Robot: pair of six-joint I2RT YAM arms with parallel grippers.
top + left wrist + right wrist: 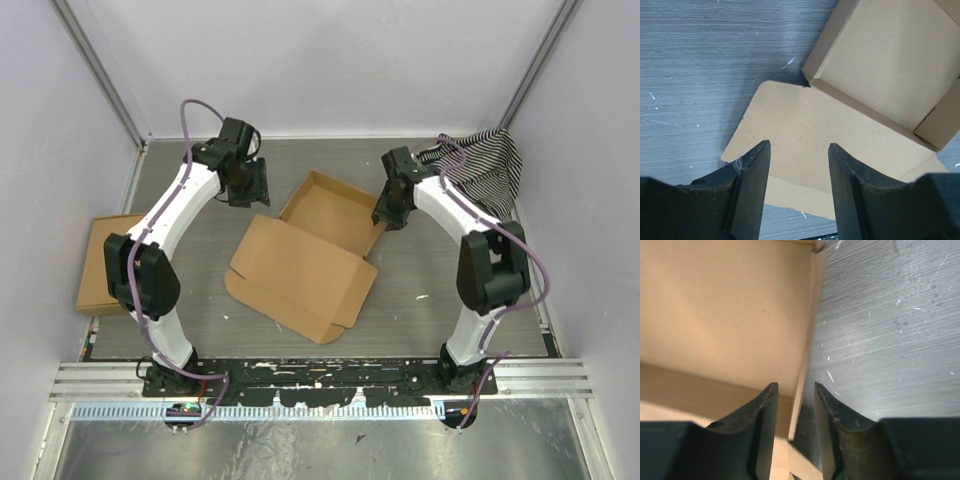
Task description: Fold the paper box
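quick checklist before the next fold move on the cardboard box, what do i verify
1. Plain brown cardboard paper box, tray walls raised: ok.
2. Its lid panel lies flat, unfolded: ok.
3. Grip on the side wall: not ok, the right end effector straddles it with jaws open.
4. The left end effector open and empty: ok.
5. Black-and-white striped cloth apart from the box: ok.
6. Oblong brown cardboard piece apart from the box: ok.

cardboard piece point(105, 265): flat, left edge | striped cloth point(492, 168): back-right corner
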